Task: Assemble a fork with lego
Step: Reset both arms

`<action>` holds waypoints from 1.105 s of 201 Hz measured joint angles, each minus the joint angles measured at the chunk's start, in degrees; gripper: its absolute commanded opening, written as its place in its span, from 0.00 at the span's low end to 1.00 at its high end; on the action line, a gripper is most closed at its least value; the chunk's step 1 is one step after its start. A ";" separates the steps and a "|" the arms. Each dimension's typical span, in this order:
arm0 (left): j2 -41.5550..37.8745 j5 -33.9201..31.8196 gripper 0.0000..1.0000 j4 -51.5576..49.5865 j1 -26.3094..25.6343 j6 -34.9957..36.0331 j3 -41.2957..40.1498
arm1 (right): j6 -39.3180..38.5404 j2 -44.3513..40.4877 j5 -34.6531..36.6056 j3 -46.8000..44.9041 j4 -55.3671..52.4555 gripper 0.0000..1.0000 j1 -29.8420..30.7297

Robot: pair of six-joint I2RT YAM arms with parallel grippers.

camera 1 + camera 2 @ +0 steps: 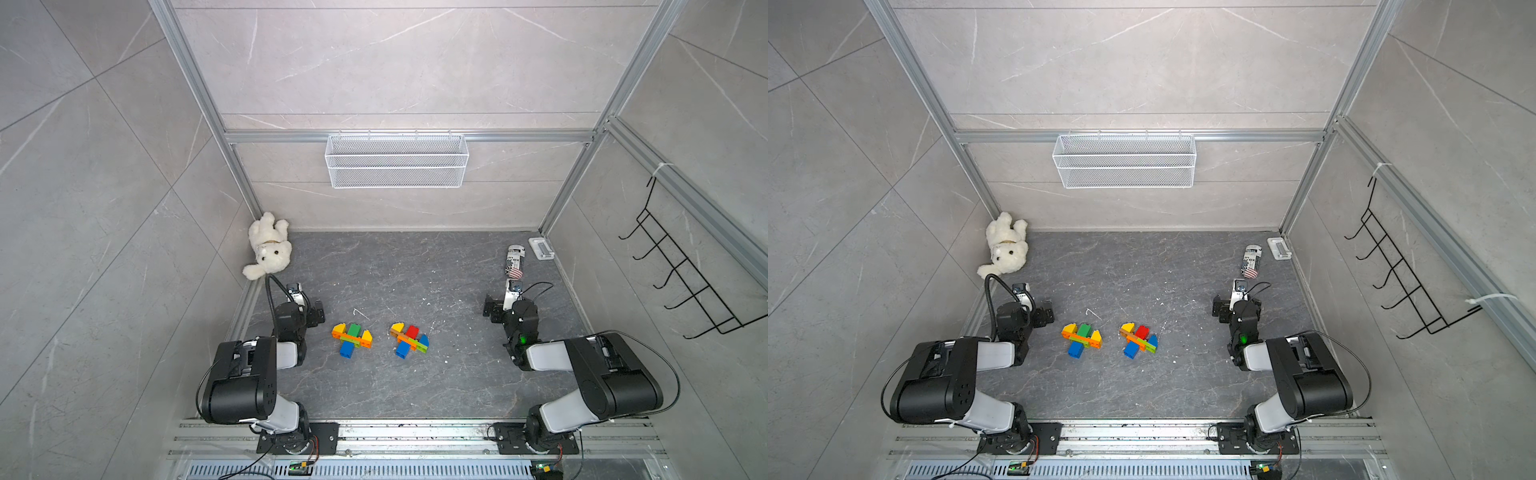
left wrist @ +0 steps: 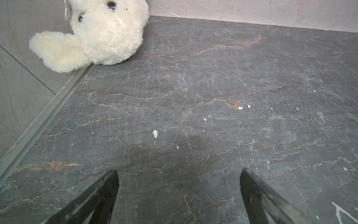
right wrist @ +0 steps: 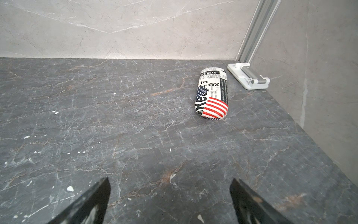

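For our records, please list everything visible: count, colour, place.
left lego assembly: one, multicoloured, table centre
right lego assembly: one, multicoloured, beside it, apart
plush toy: one, white, far left corner
printed case: one, white, flag-patterned, far right
roller holder: one, white-grey, far right corner
mesh basket: one, white, back rail
hook rack: one, black, right wall
table: one, dark grey, underneath all
left gripper: one, black, open, near plush toy
right gripper: one, black, open, near printed case

I can read some letters on the newspaper-print case [image 3: 212,93] lying on my worktop [image 3: 135,126]: a big "Re", then smaller "in" and "rex". The other print on it is too tiny to read.
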 measured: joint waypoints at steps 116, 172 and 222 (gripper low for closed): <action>1.05 0.96 1.00 5.14 0.33 0.87 2.05 | -0.42 0.35 -3.74 1.11 3.17 0.99 -0.87; 0.55 2.51 1.00 0.98 0.61 0.85 1.51 | -0.39 0.31 -3.91 1.16 0.92 0.99 -0.98; 0.55 3.04 1.00 0.11 0.61 0.85 1.51 | -0.46 0.31 -4.85 1.16 0.13 0.99 -0.98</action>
